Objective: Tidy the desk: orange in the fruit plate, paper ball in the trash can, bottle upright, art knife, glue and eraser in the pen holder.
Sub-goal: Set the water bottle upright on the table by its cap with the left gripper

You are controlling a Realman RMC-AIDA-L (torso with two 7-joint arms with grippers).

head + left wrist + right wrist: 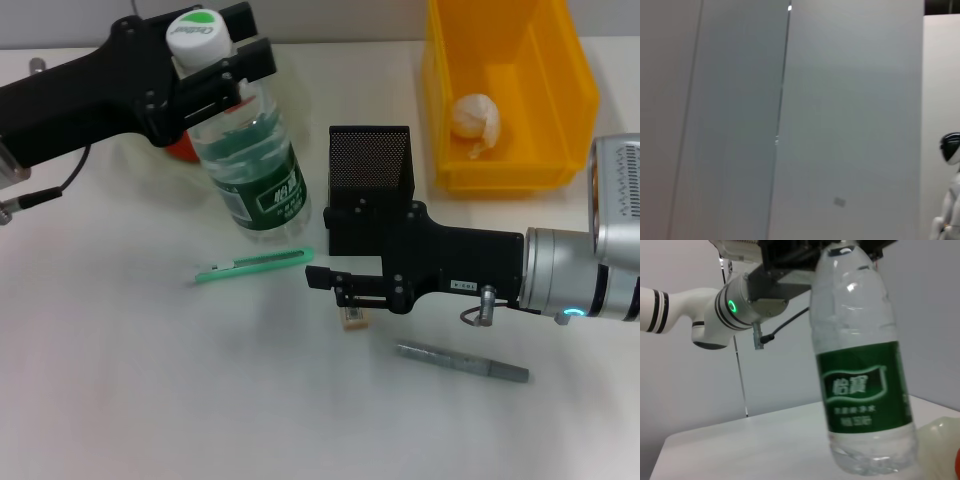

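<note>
Bottle (250, 160), clear with a green label and a white cap, hangs near upright above the tabletop, left of centre, leaning slightly. The left end effector (225, 62) is clamped on its neck just under the cap, and the base hangs clear of the tabletop. Behind the bottle a sliver of the orange (180, 150) shows, and in the right wrist view the pale rim of the fruit plate (940, 427) lies just beside the bottle's base.

Right of the bottle stands the black mesh pen holder (370, 165). The right end effector (335, 285) hovers low just near of the holder, its fingers set wide, directly over the small eraser (353, 318); whether they touch it cannot be told.

A green art knife (255, 264) lies flat near the bottle, left of the right end effector. The grey glue (460, 362) stick lies flat nearer still, to the right of the eraser. At far right, the yellow trash can (560, 120) holds the paper ball (473, 120).
</note>
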